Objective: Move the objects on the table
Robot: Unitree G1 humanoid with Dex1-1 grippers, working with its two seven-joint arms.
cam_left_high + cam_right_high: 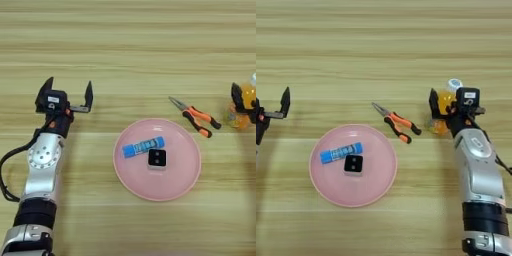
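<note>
Right gripper (448, 111) closing on orange bottle (444, 107); left gripper (67, 95) parked, jaws apart.
We judge: tube (143, 147) plated, pliers (396, 123) remain on the desk.

Honestly can't read a single word from up here. The tube (143, 147) in the pink plate (185, 172) has a blue label with some pale marks along it, but they're way too small to make out. The orange bottle (444, 106) by my right gripper (448, 109) shows no lettering I can read either. Small round mark on the back of my left gripper (67, 96), can't tell what it says.
</note>
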